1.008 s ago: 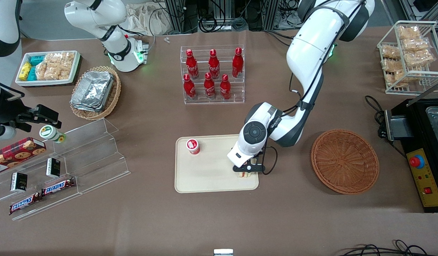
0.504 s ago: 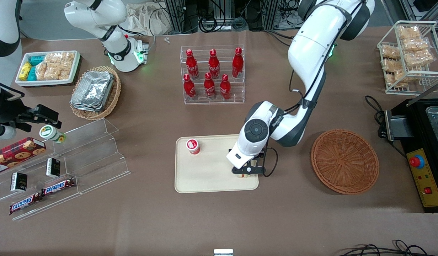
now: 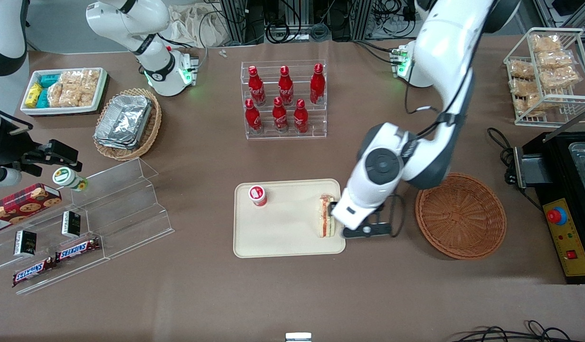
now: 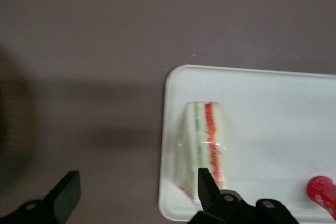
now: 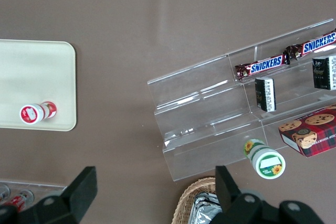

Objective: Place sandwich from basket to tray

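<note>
Already placed: sandwich (image 3: 325,216) lies on tray (image 3: 273,242)
Basket (image 3: 460,214): empty
Gripper (image 4: 137,190): spread wide, holding nothing, above the tray's edge
Left: retreat only

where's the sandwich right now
The sandwich lies on the cream tray, at its edge toward the wicker basket. The open hand is above that edge, clear of it.

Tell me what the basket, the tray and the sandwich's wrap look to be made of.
Basket: woven wicker or rattan, reddish-brown, visible weave. Tray: probably moulded plastic, smooth matte cream. Sandwich: thin clear film, likely plastic, faintly glinting over the bread. The gripper, open, hangs above the tray's edge.
</note>
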